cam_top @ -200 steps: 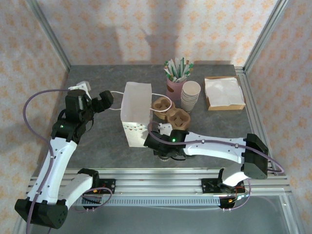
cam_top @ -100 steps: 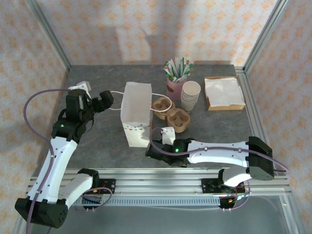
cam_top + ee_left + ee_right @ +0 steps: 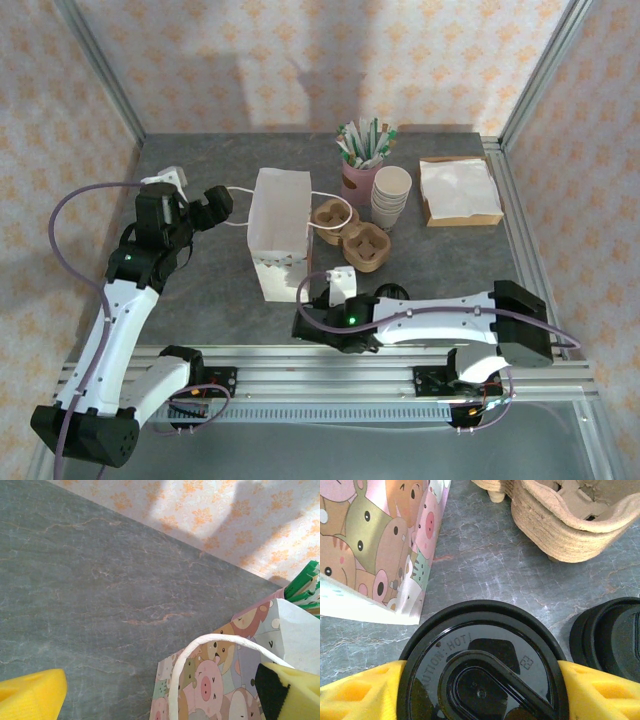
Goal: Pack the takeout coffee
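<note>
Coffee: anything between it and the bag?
Nothing visible. The right gripper clamps the coffee, and only bare table lies between it and the bag. The carrier and spare lid sit off to the other side. The bag stands upright, so entry is likely over its rim.

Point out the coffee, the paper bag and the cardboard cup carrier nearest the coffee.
coffee (image 3: 480,680): right wrist view, middle of its black lid.
paper bag (image 3: 375,540): right wrist view, its printed side.
cup carrier (image 3: 365,248): top view, centre between its pockets.
</note>
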`<action>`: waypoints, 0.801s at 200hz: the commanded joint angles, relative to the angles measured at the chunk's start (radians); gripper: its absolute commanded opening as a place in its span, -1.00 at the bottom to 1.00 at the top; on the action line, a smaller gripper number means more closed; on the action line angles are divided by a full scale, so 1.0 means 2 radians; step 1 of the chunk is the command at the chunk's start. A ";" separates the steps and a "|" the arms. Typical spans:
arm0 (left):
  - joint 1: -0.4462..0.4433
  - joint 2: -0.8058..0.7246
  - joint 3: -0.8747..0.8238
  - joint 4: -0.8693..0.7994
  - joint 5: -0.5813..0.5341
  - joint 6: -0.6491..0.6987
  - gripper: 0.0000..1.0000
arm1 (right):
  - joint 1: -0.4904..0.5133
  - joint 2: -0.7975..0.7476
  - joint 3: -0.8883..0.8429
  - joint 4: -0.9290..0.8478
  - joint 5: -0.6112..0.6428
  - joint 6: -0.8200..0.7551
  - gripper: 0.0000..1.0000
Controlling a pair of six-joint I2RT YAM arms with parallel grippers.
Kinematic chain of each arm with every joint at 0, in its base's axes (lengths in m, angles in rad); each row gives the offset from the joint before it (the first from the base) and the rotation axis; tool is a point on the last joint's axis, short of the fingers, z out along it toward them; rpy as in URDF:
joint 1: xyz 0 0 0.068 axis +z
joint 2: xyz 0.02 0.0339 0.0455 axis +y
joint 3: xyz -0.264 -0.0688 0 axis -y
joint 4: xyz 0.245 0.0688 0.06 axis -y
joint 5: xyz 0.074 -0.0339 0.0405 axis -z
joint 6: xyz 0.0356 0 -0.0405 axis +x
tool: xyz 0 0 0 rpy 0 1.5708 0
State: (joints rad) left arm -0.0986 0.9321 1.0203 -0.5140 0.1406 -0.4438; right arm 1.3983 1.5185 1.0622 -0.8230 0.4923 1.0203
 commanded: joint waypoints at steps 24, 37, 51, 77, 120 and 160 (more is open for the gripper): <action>-0.005 0.000 0.017 -0.011 -0.012 0.008 0.96 | -0.041 0.015 0.004 -0.103 -0.088 0.002 0.43; -0.005 0.000 0.016 -0.011 -0.012 0.008 0.96 | -0.046 0.005 0.015 -0.099 -0.084 -0.002 0.47; -0.005 0.001 0.017 -0.011 -0.012 0.008 0.96 | -0.047 -0.001 0.029 -0.098 -0.077 -0.007 0.49; -0.005 0.003 0.017 -0.012 -0.011 0.008 0.96 | -0.047 0.001 0.050 -0.099 -0.073 -0.014 0.60; -0.006 0.003 0.017 -0.012 -0.011 0.008 0.96 | -0.048 0.005 0.074 -0.110 -0.060 -0.017 0.70; -0.006 0.004 0.018 -0.012 -0.011 0.008 0.96 | -0.049 -0.006 0.084 -0.124 -0.056 -0.025 0.71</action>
State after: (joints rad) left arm -0.0986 0.9325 1.0203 -0.5278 0.1406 -0.4438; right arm 1.3052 1.5211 1.1942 -1.0080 0.3542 0.9913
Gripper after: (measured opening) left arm 0.980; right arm 0.849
